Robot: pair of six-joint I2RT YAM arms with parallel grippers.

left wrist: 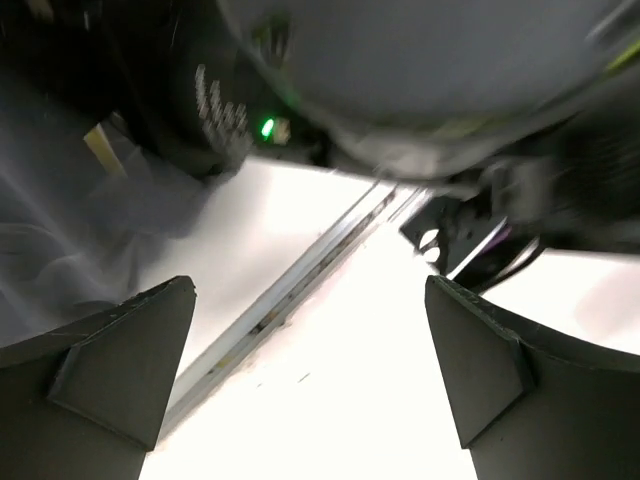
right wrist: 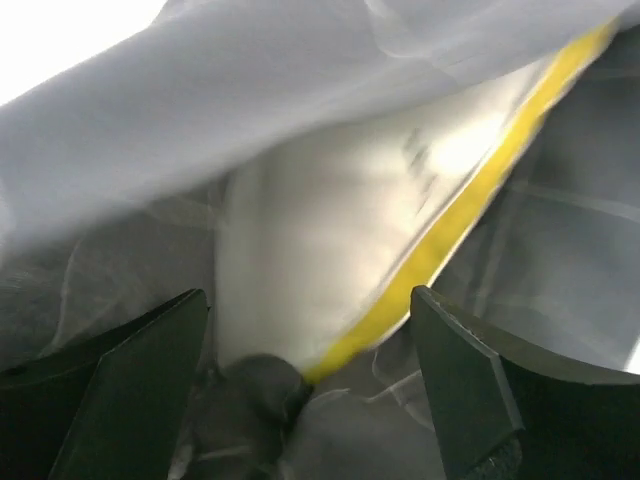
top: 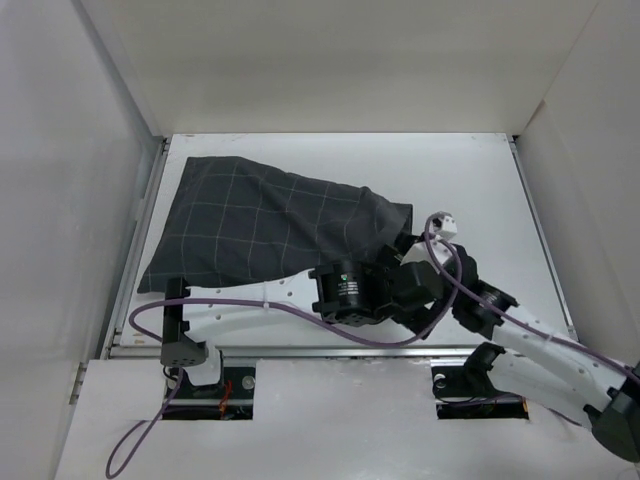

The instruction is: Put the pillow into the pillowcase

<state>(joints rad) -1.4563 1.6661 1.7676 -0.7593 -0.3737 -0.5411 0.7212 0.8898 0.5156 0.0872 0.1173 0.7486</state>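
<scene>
Your left hand [left wrist: 308,292] spread, empty, over the white desk [top: 480,190], your right hand [right wrist: 308,296] spread inside the pillowcase [top: 260,225], yellow-edged pillow [right wrist: 320,240] between its fingers, white walls [top: 350,60] around.

The pillowcase [top: 260,225] is dark charcoal with a thin light grid. It lies slanted across the left half of the table [top: 480,180], filled out and creased. Its broad end is at the far left and its narrower end points right, toward the middle. The pillow [right wrist: 320,260] shows mostly in the right wrist view. It is white and soft, with a yellow edge running diagonally from upper right to lower middle. Grey cloth is draped over it and bunched beside it.
</scene>
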